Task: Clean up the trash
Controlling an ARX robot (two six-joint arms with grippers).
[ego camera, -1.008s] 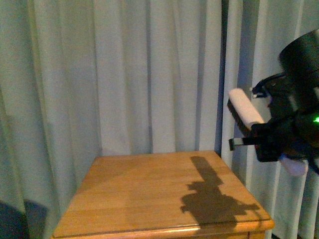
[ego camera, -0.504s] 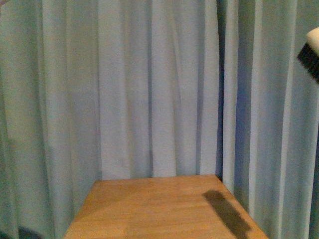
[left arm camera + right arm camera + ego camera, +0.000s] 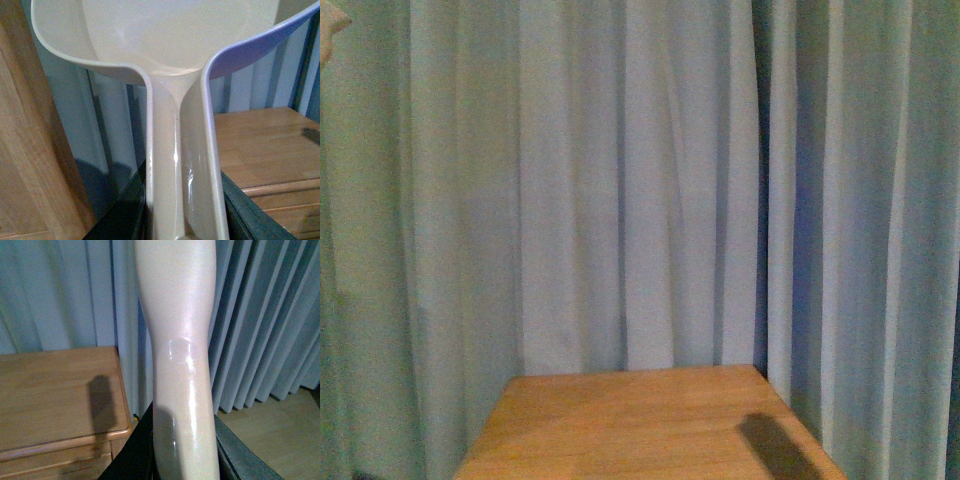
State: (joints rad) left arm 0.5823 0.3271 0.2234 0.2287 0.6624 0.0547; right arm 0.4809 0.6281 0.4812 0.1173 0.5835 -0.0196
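Observation:
The trash scrap shows in no view. In the left wrist view my left gripper (image 3: 182,230) is shut on the handle of the pale dustpan (image 3: 165,45), whose scoop fills the upper picture and looks empty. A corner of the dustpan shows at the front view's top left (image 3: 328,30). In the right wrist view my right gripper (image 3: 185,465) is shut on the brush's whitish handle (image 3: 182,340); its bristles are out of view. Neither arm shows in the front view.
A wooden bedside table (image 3: 630,425) stands before pale curtains (image 3: 640,180); it also shows in the left wrist view (image 3: 265,145) and the right wrist view (image 3: 55,395). A wooden panel (image 3: 25,165) stands close beside the dustpan. Wooden floor (image 3: 280,435) lies by the table.
The right arm and the brush have left the front view, going up and right. The view itself has tilted upward, so less of the table shows. The brush's shadow has shrunk toward the table's right.

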